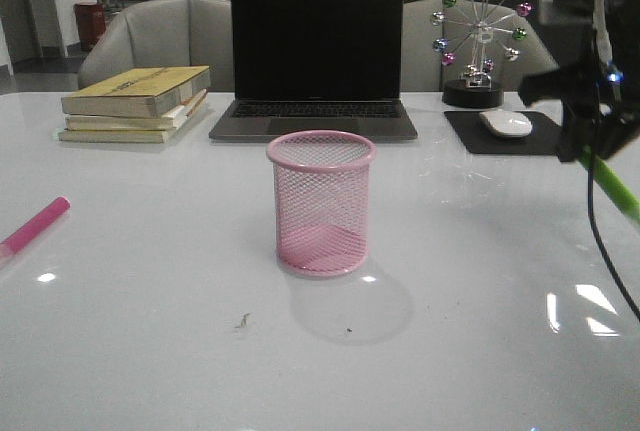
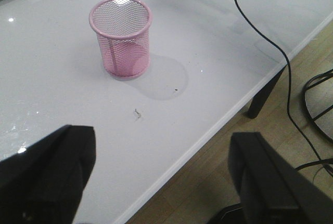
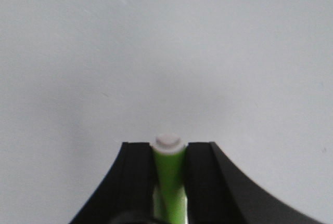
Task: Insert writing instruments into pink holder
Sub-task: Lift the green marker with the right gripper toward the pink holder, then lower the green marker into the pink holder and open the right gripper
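Note:
The pink holder [image 1: 320, 203] stands upright and empty at the table's centre; the left wrist view also has the holder [image 2: 120, 37]. A pink marker [image 1: 35, 224] lies flat at the far left edge. My right gripper [image 1: 580, 144] hangs above the table at the right, shut on the green marker [image 1: 612, 187], which slants down toward the front. In the right wrist view the green marker [image 3: 169, 174] sits clamped between the fingers of the right gripper [image 3: 168, 154], white end outward. My left gripper [image 2: 161, 177] is open and empty over the table's front edge.
A laptop [image 1: 315, 56] stands behind the holder, stacked books [image 1: 135, 103] at the back left, a mouse [image 1: 506, 122] on a black pad and a ferris-wheel ornament [image 1: 480, 36] at the back right. A black cable [image 2: 260, 37] hangs past the table edge [image 2: 208, 135].

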